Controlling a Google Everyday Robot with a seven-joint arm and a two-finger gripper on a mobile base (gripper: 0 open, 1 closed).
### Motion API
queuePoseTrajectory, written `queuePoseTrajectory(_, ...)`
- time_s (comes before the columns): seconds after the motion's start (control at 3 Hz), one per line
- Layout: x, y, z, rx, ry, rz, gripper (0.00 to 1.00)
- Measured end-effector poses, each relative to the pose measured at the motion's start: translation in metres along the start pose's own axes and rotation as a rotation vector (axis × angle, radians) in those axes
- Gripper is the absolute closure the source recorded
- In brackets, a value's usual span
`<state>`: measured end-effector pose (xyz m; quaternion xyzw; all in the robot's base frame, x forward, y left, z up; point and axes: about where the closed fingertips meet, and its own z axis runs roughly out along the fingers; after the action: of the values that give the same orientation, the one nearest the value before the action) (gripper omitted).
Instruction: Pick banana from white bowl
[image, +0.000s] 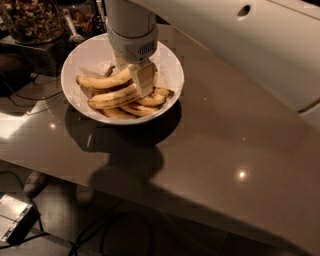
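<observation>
The white bowl (170, 62) stands at the back left of the brown table and holds several yellow bananas. The long, gently curved banana (100, 82) lies across the top of the pile, its left tip toward the bowl's left rim. Shorter bananas (142, 101) lie under and to the right of it. My gripper (142, 80) hangs from the white wrist down into the bowl, at the right end of the long banana and touching or nearly touching the pile. The wrist hides the bowl's back part.
A glass jar of dark food (30, 20) and a metal scoop (73, 31) stand behind the bowl at the back left. Cables (25, 102) lie left of the bowl. The table's front edge runs diagonally; a grey box (12, 222) sits on the floor below.
</observation>
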<state>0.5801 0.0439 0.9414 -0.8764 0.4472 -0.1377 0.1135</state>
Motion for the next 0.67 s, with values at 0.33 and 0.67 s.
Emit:
queuePoseTrajectory(0.33, -0.0014, 0.0004, 0.0149, -0.031, -0.005, -0.012, 0.45)
queuePoseTrajectory(0.67, -0.002, 0.0015, 0.0243, -0.051, -0.01, -0.02, 0.48)
